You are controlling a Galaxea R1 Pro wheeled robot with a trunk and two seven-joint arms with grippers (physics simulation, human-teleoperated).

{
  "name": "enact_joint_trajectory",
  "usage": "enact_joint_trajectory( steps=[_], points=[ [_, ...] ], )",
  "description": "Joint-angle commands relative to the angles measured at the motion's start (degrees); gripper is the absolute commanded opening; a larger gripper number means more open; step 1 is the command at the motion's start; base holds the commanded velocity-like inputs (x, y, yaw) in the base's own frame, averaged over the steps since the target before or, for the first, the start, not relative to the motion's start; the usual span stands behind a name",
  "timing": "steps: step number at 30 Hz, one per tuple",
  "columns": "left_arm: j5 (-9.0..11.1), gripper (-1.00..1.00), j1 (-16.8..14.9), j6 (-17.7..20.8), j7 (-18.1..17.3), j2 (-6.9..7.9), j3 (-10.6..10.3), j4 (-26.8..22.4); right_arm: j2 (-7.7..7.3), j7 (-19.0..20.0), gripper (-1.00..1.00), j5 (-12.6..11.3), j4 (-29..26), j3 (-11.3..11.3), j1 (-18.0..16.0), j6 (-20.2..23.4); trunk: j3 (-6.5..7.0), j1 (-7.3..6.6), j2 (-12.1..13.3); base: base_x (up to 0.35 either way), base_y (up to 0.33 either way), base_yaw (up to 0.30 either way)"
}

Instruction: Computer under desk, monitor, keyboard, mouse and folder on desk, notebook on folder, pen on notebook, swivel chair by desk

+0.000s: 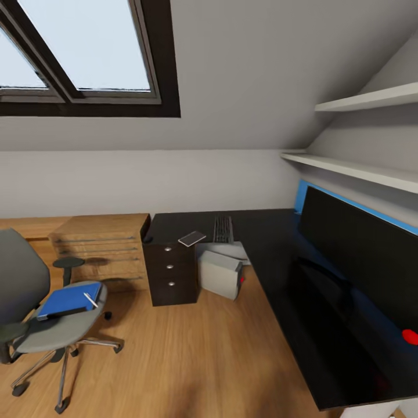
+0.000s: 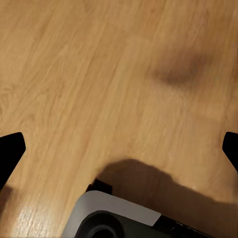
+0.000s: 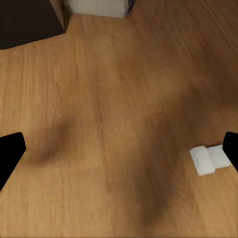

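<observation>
At the desk corner: robot faces the black desk [image 1: 273, 244] in the bedroom; both arms hang low over the wood floor [image 2: 99, 74]
Computer: white tower [image 1: 220, 273] on the floor beside the drawers, partly under the desk edge; looks roughly in place
Monitor: wide black screen [image 1: 360, 255] stands on the desk at right; done
Keyboard: dark keyboard [image 1: 223, 229] on the desk near the far wall, well apart from the monitor; probably needs moving closer
Mouse: cannot pick it out
Folder: blue folder [image 1: 69, 299] lies on the seat of the swivel chair [image 1: 40, 313]; not yet moved
Pen: thin white pen [image 1: 91, 300] rests on the folder
Notebook: small dark pad [image 1: 192, 238] on the desk above the drawers; not stacked
Chair: stands well apart from the desk; not yet positioned
Left gripper [image 2: 119, 148]: fingers spread wide; holds nothing
Right gripper [image 3: 119, 148]: fingers spread wide; holds nothing; floor below
Progress: early; most steps left
</observation>
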Motion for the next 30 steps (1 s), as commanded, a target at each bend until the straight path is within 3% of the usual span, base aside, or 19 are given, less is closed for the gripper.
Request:
enact_joint_trajectory(
  steps=[1, 30],
  points=[
    [0.2, 1.00, -0.1, 0.0, -0.6, -0.01, 0.5, 0.1, 0.04, 0.3, 1.00, 0.4, -0.1, -0.5, 0.0, -0.1, -0.15, 0.04, -0.1, 0.328, 0.012, 0.149],
    [0.3, 1.00, 0.0, 0.0, -0.6, -0.01, 0.5, 0.1, 0.04, 0.3, 1.00, 0.4, 0.0, -0.4, 0.0, -0.2, -0.32, 0.04, -0.1, 0.334, -0.001, 0.014]
  ],
)
